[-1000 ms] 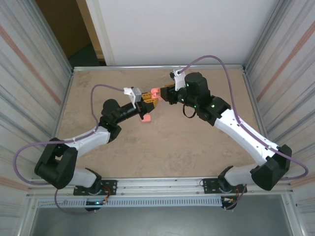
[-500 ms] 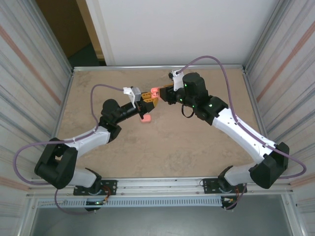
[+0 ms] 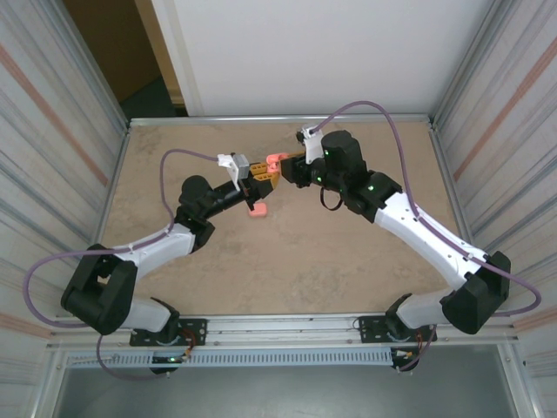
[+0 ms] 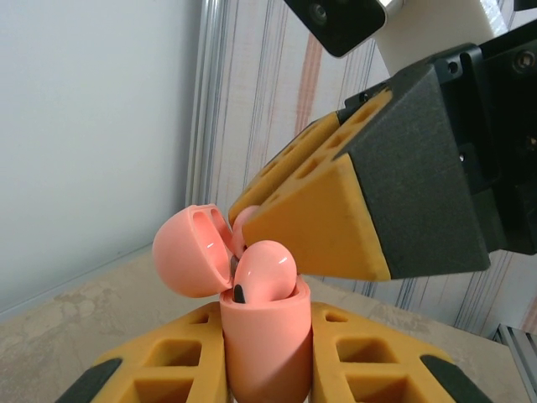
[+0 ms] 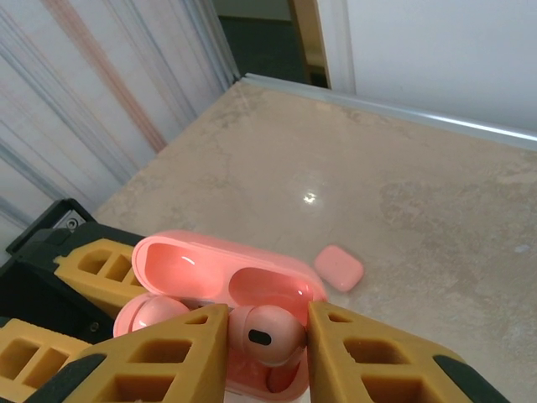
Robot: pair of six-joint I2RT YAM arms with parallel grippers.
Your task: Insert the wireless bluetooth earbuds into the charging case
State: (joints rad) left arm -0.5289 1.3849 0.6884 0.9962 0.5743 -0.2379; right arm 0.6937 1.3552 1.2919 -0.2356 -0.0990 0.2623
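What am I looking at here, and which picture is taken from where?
Two robot arms are bolted at the near edge of a table. One picture looks down from above and behind them. The other two come from a small camera on each wrist, so the yellow blocks there are gripper fingers. The left gripper is shut on an open pink charging case, with its lid tipped back. The right gripper has its fingers on either side of a pink earbud that sits in the mouth of the case. A second pink case, closed, lies on the table nearby.
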